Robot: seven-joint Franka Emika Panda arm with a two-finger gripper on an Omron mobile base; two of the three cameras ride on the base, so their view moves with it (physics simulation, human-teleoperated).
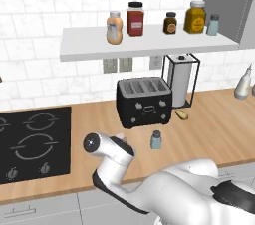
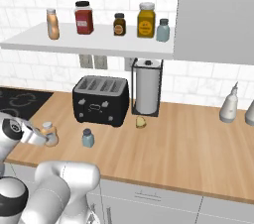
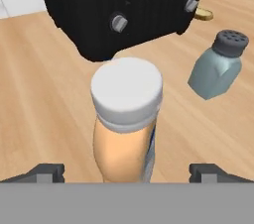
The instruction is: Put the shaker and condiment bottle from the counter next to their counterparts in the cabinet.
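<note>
On the wooden desk (image 2: 188, 143): one peach-orange squeeze bottle (image 3: 126, 119) between the fully open gripper (image 3: 126, 174) tips, ungrasped; one blue-grey shaker (image 1: 156, 140) beside it. White wall shelf (image 1: 149, 46): one matching bottle (image 1: 114, 28), one matching shaker (image 1: 212, 25), three jars.

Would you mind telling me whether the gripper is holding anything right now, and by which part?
Nothing is held. The gripper is open, its fingertips standing wide on either side of the condiment bottle, apart from its body.
</note>
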